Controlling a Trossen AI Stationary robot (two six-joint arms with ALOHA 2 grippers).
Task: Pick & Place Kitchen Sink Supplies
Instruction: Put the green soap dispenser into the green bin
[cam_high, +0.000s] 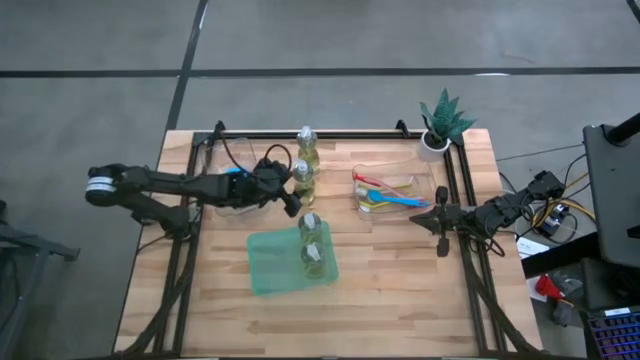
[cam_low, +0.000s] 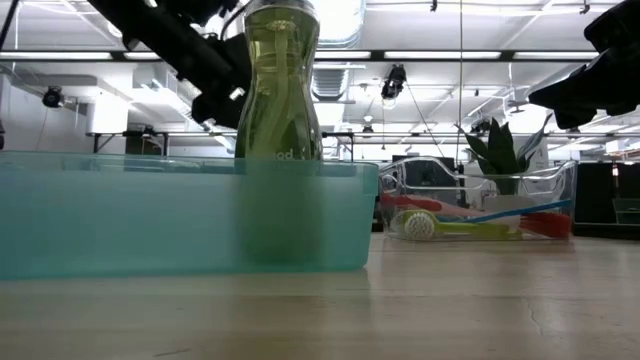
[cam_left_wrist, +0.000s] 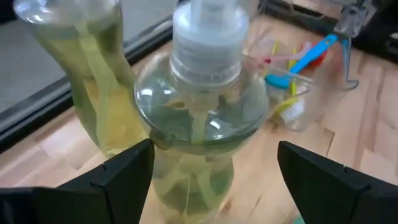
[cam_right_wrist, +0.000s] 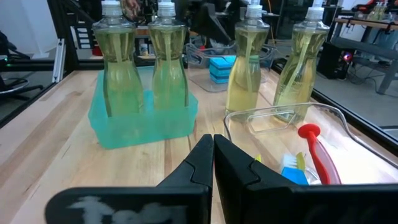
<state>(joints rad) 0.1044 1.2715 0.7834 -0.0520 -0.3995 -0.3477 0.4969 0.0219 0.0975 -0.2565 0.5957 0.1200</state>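
Blue sponges (cam_right_wrist: 222, 68) behind bottles (cam_right_wrist: 249, 59)

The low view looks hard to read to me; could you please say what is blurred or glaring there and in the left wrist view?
Low view: the teal bin fills the foreground, soft; ceiling lights glare. Left wrist view: the near bottle is blurred, with highlights on its shoulder.

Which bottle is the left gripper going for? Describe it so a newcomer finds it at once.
Start at the teal bin in the middle of the table, which holds two bottles. Just beyond it, two more bottles stand on bare wood. The target bottle is the one nearer the bin, and it alone stands between the open fingers of the left gripper.
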